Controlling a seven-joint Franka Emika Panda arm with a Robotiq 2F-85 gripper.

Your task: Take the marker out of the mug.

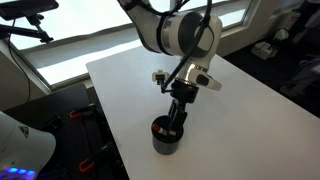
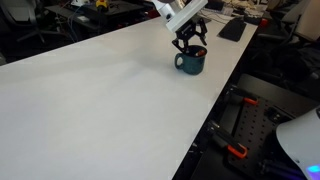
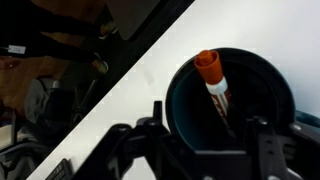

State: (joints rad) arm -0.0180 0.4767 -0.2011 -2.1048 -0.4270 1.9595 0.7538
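The mug point(image 1: 167, 135) is a small dark cup near the front corner of the white table point(image 1: 120, 80); it also shows in the other exterior view point(image 2: 190, 62). In the wrist view the mug's round rim point(image 3: 172, 95) fills the lower right. The marker point(image 3: 213, 85) leans inside it, orange-red cap up and a whitish band below. My gripper point(image 3: 210, 120) hangs tilted over the mug's mouth. Its fingers point(image 3: 157, 115) stand apart on either side of the marker without touching it. Both exterior views show the gripper point(image 1: 178, 112) point(image 2: 191, 45) just above the mug.
The mug stands close to the table's edge point(image 2: 225, 75). Beyond that edge a raised platform holds dark equipment and red clamps point(image 2: 235, 152). A dark flat object like a keyboard point(image 2: 232, 28) lies at the far end. Bare white tabletop point(image 2: 100, 95) stretches away from the mug.
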